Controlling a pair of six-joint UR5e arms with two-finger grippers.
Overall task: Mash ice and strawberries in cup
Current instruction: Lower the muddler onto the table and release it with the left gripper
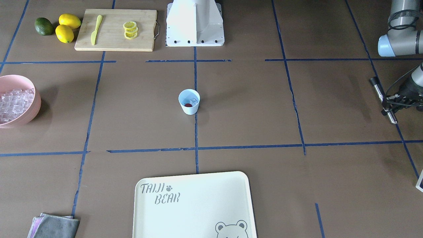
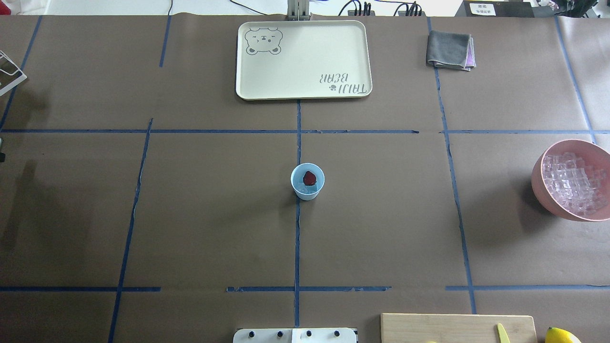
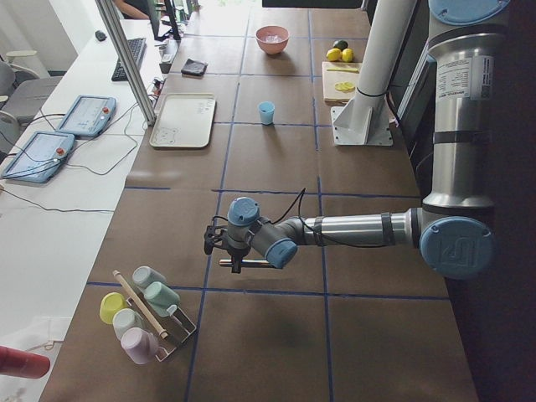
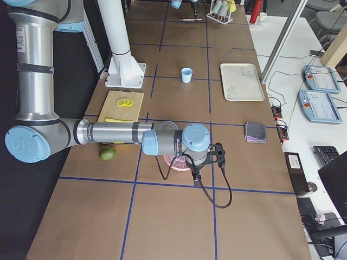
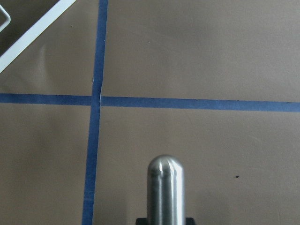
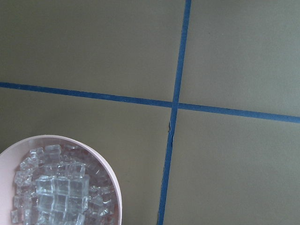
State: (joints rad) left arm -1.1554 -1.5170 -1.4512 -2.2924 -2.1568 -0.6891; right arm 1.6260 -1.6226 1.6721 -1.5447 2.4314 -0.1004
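The light blue cup (image 1: 189, 103) stands at the table's middle, also in the overhead view (image 2: 307, 186). In it lie a red strawberry (image 2: 310, 178) and a few clear ice cubes (image 1: 194, 101). My left gripper (image 1: 386, 101) is far off at the table's left end, shut on a metal muddler (image 1: 382, 99) held level above the table. The muddler's rounded tip (image 5: 165, 180) shows in the left wrist view. My right gripper (image 4: 195, 168) shows only in the exterior right view, beside the pink bowl; it is open.
A pink bowl (image 2: 541, 183) full of ice cubes (image 6: 56, 190) stands at the right end. A cutting board (image 1: 115, 29) bears lemon slices and a yellow knife, with lemons and an avocado beside it. A cream tray (image 2: 303, 59), a grey cloth (image 2: 449, 49) and a cup rack (image 3: 146, 314) are also there.
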